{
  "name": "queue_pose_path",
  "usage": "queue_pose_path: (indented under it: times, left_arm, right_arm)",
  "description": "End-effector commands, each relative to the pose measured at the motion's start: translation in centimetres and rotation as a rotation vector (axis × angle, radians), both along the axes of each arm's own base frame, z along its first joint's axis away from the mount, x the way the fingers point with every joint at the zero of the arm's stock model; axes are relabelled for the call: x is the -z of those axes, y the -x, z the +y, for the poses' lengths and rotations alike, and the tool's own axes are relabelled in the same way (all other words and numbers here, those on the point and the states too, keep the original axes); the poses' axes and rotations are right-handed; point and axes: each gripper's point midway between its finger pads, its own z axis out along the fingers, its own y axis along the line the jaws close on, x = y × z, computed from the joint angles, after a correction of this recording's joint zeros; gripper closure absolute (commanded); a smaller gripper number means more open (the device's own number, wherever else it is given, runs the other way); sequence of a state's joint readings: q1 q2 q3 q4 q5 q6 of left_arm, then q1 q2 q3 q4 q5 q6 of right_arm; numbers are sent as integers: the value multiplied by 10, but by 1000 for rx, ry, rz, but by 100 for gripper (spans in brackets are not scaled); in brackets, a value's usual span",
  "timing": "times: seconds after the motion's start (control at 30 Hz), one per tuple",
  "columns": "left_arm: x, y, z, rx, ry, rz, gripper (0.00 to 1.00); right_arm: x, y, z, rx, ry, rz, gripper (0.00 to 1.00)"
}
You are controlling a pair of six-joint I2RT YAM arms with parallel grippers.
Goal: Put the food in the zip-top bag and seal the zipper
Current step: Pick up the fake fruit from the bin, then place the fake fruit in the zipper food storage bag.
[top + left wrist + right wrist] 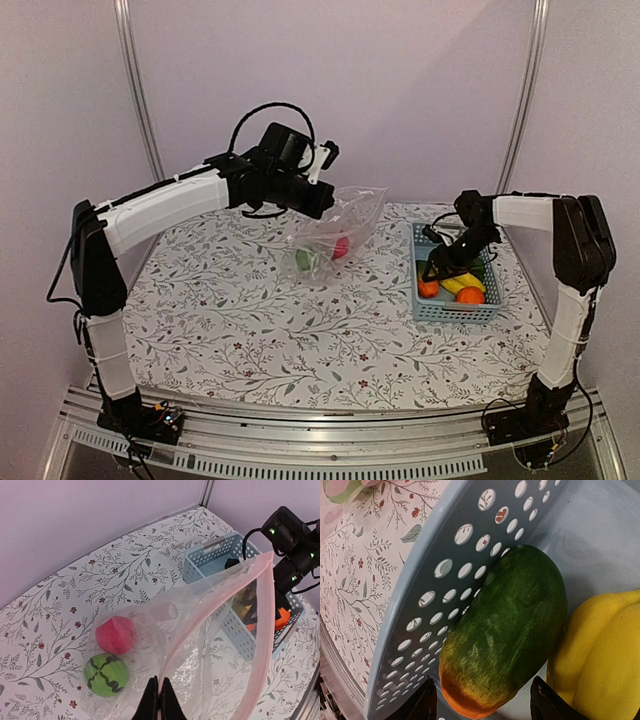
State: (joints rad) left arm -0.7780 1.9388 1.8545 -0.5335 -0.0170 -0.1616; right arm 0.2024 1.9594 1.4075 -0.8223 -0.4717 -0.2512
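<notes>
My left gripper (pixel 160 700) is shut on the pink zipper (pixel 264 630) edge of the clear zip-top bag (pixel 335 235) and holds its mouth up and open. A green round fruit (pixel 105 674) and a red apple (pixel 115 635) lie inside the bag. My right gripper (pixel 482 707) is open, down in the light-blue basket (pixel 430 305), its jaws on either side of the end of a dark green piece with an orange tip (pixel 507 635). Yellow bananas (pixel 600 660) lie beside it. An orange (pixel 470 295) also sits in the basket.
The basket stands at the table's right, its perforated wall (pixel 420 600) close to my right gripper's left finger. The floral tablecloth (pixel 260 330) covers the table. White walls and metal posts stand behind.
</notes>
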Motion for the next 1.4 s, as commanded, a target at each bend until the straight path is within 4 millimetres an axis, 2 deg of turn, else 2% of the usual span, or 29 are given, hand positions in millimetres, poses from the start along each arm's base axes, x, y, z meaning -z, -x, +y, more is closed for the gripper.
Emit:
queue_pose_path:
  times: [0.0, 0.17, 0.27, 0.37, 0.57, 0.83, 1.0, 1.2, 1.37]
  left_arm:
    - [-18, 9, -1, -8, 35, -24, 100]
    - [-19, 9, -2, -8, 42, -23, 100]
    - [-20, 9, -5, -5, 51, -22, 100]
    - [-22, 8, -6, -7, 56, -23, 100]
    - [-24, 6, -5, -14, 55, -35, 100]
    - [-21, 4, -3, -26, 50, -35, 100]
    - [-21, 2, -6, -25, 60, -37, 100]
    - [-24, -2, -12, -24, 82, -41, 100]
    - [-31, -5, -14, -29, 103, -62, 100]
  right_arm:
    - [11, -8, 4, 23, 14, 16, 36]
    - [16, -11, 9, 31, -2, 33, 39]
    - [10, -12, 11, 32, -17, 24, 51]
    - [-7, -15, 10, 34, -22, -18, 59]
    - [-56, -15, 6, 38, -30, -149, 64]
    - [-90, -12, 1, 36, -26, -244, 65]
    - [-132, -5, 14, -35, -121, -348, 67]
    - [-198, 0, 29, -113, -237, -515, 68]
    - [-246, 10, 44, -181, -336, -585, 68]
